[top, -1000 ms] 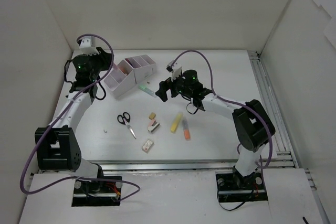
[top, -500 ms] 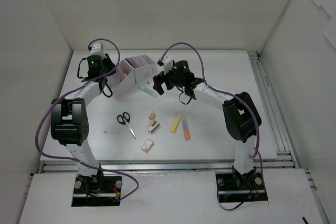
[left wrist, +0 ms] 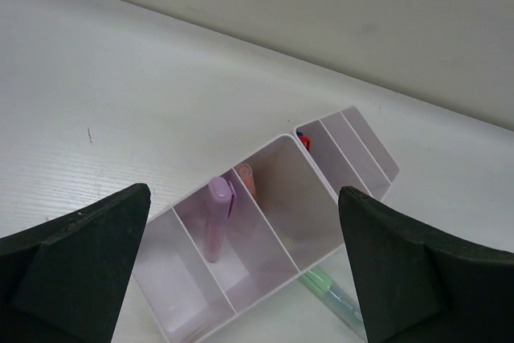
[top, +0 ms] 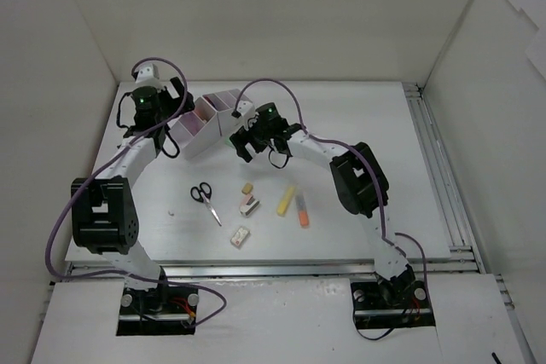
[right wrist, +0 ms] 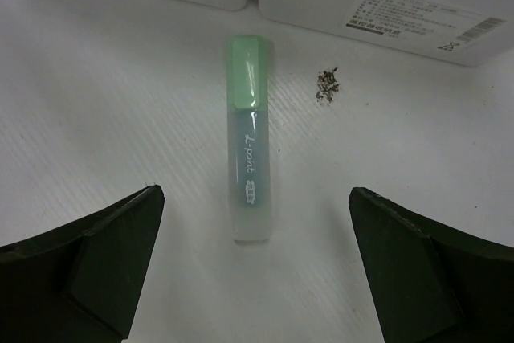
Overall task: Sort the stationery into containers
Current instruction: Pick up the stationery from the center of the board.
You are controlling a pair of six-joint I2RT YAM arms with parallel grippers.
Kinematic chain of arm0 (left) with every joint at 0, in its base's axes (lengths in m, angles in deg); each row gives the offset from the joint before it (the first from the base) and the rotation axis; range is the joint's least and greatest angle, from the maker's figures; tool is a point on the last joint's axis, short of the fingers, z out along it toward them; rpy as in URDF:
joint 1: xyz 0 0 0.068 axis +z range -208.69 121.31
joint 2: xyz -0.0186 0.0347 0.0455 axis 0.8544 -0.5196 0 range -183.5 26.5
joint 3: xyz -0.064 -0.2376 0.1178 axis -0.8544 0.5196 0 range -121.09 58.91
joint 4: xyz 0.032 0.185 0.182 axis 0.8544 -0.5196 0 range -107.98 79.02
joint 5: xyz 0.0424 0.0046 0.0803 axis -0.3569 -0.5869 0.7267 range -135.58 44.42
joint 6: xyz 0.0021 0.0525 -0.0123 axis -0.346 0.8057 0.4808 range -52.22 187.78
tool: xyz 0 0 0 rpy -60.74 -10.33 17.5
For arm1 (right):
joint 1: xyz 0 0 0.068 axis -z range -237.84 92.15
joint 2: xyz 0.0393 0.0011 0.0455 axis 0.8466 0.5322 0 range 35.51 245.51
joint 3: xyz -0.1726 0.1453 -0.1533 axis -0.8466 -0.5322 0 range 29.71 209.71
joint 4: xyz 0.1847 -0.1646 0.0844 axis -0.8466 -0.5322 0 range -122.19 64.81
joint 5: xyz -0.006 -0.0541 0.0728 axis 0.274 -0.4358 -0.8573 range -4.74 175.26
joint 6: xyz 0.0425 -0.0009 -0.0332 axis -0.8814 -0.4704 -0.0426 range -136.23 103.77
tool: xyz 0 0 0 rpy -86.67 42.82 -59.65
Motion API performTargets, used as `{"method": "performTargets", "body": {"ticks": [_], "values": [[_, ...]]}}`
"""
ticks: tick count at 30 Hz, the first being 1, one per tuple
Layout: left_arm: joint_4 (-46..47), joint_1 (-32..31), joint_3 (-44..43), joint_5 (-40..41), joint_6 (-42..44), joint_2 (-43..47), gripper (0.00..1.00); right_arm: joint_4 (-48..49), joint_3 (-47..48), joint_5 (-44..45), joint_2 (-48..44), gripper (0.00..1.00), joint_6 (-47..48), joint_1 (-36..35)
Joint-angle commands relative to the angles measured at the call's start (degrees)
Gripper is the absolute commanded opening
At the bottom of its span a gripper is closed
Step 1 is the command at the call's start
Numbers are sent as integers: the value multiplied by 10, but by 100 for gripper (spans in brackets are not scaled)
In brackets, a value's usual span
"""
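The containers are two pale lilac organizers (top: 194, 141) with slanted compartments at the back left. In the left wrist view the organizers hold a lilac highlighter (left wrist: 217, 214), an orange one (left wrist: 246, 178) and a red-tipped item (left wrist: 303, 140). My left gripper (left wrist: 245, 279) hangs open above them, holding nothing; in the top view it (top: 171, 130) is at the organizers' left end. My right gripper (right wrist: 253, 271) is open over a green highlighter (right wrist: 249, 138) lying on the table before the organizers. From above, this gripper (top: 245, 142) hides that highlighter.
Loose on the table nearer the arms: black scissors (top: 205, 200), a yellow highlighter (top: 286, 200), an orange highlighter (top: 302, 210), and small erasers (top: 248, 187) (top: 250, 205) (top: 241, 236). White walls enclose the table. Dark specks (right wrist: 326, 84) lie beside the green highlighter.
My left gripper has opened above the organizers. The right arm has swung left toward the organizers and now covers the green highlighter in the top view.
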Motion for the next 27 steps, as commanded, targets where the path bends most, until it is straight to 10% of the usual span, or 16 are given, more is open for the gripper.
{"method": "performTargets", "body": {"ticks": [1,14,21,27], "values": [[10,3,12,5,-7,77,99,-42,65,28,-3,98,10,-5],[-10,8,112,67,20,259,100,-238,202,39,81,80,37,-14],[-10,8,138,112,32,304,99,-354,356,58,169,38,47,-22],[-25,8,137,108,36,318,100,-351,298,13,127,10,89,-29]]}}
